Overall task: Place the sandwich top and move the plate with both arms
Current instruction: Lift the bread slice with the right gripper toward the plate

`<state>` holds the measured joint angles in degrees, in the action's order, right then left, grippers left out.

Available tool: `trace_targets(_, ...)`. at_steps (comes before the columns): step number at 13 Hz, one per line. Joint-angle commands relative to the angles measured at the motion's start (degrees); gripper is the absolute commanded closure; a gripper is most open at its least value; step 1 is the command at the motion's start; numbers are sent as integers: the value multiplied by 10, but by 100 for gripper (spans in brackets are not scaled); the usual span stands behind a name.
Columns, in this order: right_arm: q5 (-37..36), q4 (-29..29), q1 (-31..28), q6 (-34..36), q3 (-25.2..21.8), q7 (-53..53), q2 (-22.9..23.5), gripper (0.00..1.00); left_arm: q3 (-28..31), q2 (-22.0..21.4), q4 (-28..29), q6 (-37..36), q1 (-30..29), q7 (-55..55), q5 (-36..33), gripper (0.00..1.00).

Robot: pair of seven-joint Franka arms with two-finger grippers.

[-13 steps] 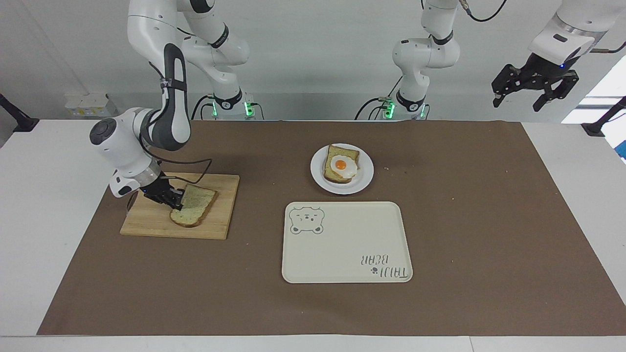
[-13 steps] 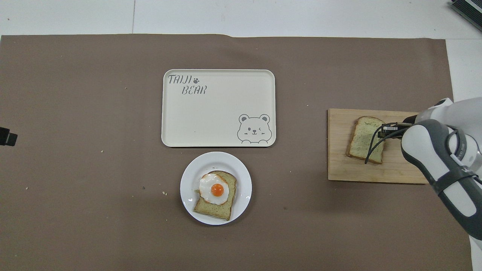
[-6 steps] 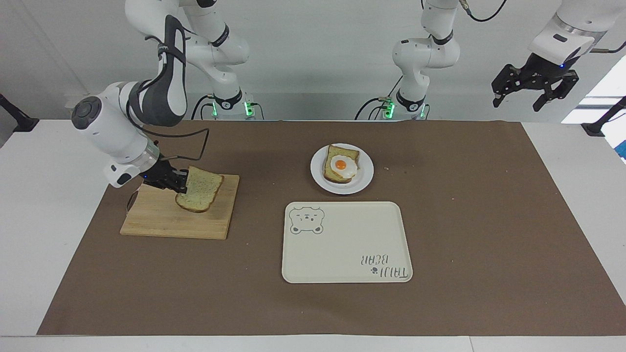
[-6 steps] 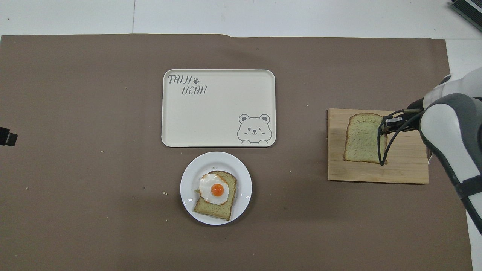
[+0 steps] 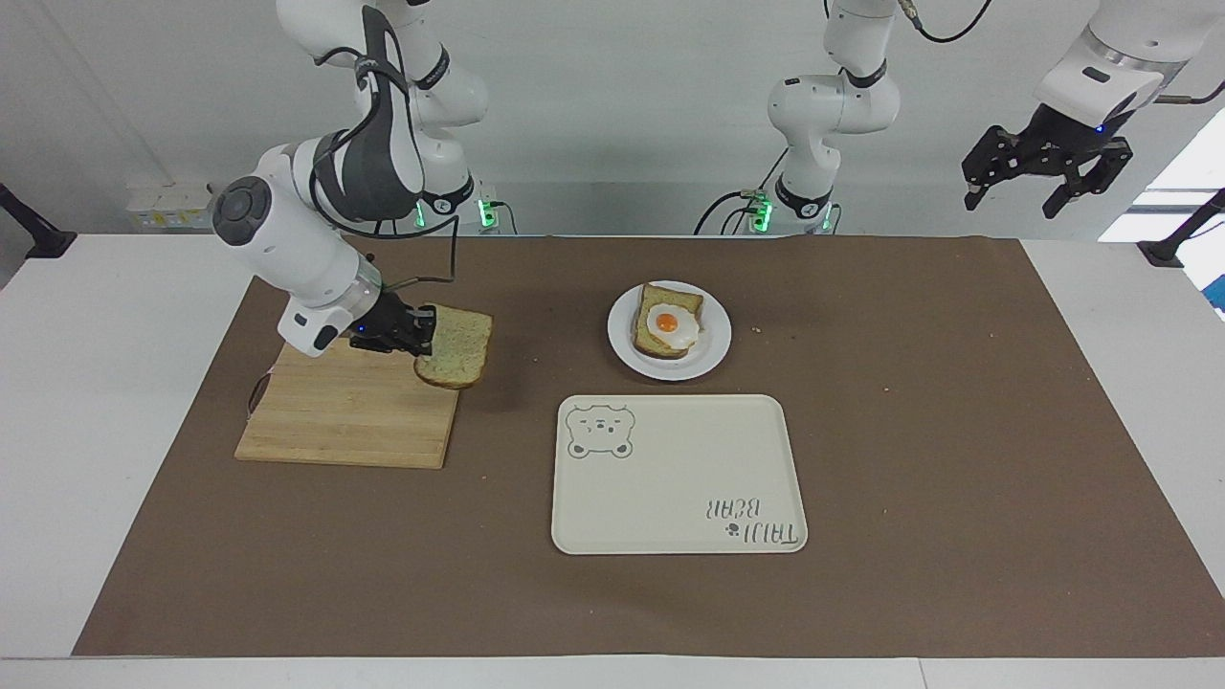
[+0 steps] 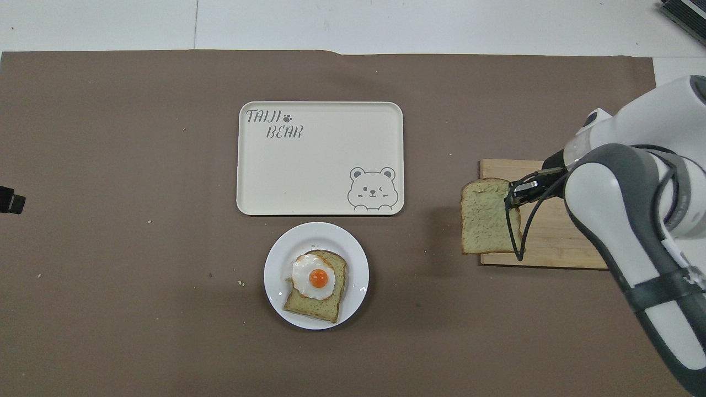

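My right gripper (image 5: 428, 332) (image 6: 510, 197) is shut on one edge of the sandwich top (image 5: 457, 346) (image 6: 486, 216), a plain pale-green slice with a brown crust. It holds the slice in the air over the edge of the wooden board (image 5: 354, 407) (image 6: 551, 242) that faces the plate. The small white plate (image 5: 713, 349) (image 6: 276, 275) sits mid-table with a bread slice and a fried egg (image 5: 673, 325) (image 6: 314, 277) on it. My left gripper (image 5: 1046, 187) waits open, high above the left arm's end of the table.
A cream tray with a bear drawing (image 5: 678, 476) (image 6: 320, 160) lies just farther from the robots than the plate. Brown paper (image 5: 957, 431) covers the table, with a few crumbs on it.
My right gripper has lifted the sandwich top off the board and carried it toward the plate. The left arm has not moved.
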<state>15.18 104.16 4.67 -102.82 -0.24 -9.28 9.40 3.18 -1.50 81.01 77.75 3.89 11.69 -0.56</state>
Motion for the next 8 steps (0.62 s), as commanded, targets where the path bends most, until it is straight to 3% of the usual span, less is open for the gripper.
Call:
trace_targets(1,20,28,43,-2,14,70,-26,100,4,0,-7,-11,5,1,-6,0)
trace_targets(5,83,28,128,-22,15,189,-27,100,4,0,-7,-11,5,1,-6,0)
trace_targets(8,91,36,194,-81,15,251,-25,100,4,0,-7,-11,5,1,-6,0)
